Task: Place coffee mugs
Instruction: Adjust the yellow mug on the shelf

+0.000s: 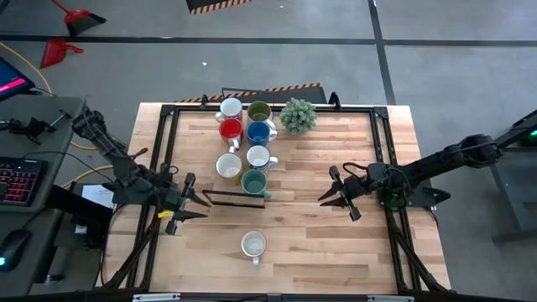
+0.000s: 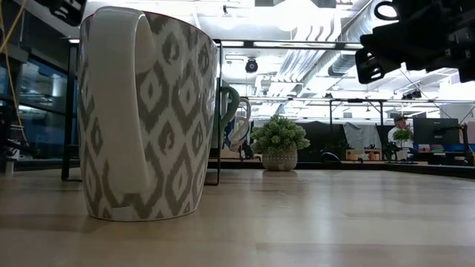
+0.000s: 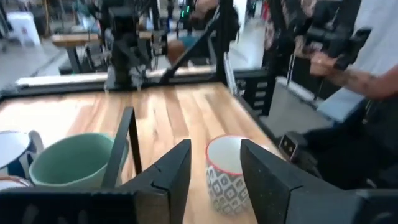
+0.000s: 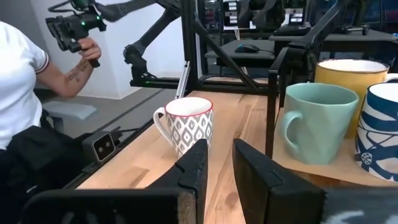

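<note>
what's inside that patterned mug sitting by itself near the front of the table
From above, the patterned mug looks empty, with only its pale inside showing. The bottom is too small to see clearly.

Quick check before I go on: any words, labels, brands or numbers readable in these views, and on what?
None can be read.
Patterned mug: grey diamond print and a red rim, no lettering.
Blue-and-white mug: brush strokes only.
Teal mug: plain.
Small box beside the table: two round marks, no legible text.
Screens in the room behind: too small to read.
</note>
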Motion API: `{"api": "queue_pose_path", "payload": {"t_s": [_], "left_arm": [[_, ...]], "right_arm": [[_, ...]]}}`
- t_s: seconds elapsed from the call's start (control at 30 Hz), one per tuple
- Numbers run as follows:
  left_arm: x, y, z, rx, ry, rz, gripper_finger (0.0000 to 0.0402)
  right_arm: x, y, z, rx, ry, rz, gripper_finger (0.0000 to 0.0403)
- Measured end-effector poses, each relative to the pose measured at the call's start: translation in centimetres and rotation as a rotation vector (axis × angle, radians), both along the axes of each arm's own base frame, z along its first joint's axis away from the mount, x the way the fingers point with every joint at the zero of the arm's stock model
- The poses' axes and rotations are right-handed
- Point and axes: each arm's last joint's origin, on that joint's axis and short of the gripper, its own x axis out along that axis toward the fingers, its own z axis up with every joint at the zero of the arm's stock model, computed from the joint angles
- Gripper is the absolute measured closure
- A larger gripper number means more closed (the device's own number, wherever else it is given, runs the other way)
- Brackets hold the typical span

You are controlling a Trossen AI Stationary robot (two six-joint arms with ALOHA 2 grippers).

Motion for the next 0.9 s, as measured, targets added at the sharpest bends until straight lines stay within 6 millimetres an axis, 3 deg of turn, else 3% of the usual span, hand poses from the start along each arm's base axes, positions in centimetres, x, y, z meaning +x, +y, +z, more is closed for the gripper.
{"api": "queue_pose_path", "payload": {"t_s": [0.33,0.53,0.9], "left_arm": [[0.2,1.3,1.8,0.151,0.234,0.157,0.0226],[-0.2,3.3,3.8,0.191,0.176,0.225,0.0244],[0.5,6.4,3.1,0.153,0.301,0.259,0.0279]], "right_arm": [[0.0,0.0,-0.2,0.018,0.031,-0.002,0.0345],[0.0,0.0,-0.5,0.015,0.056,-0.003,0.0345],[0.0,0.0,-0.5,0.015,0.056,-0.003,0.0345]]}}
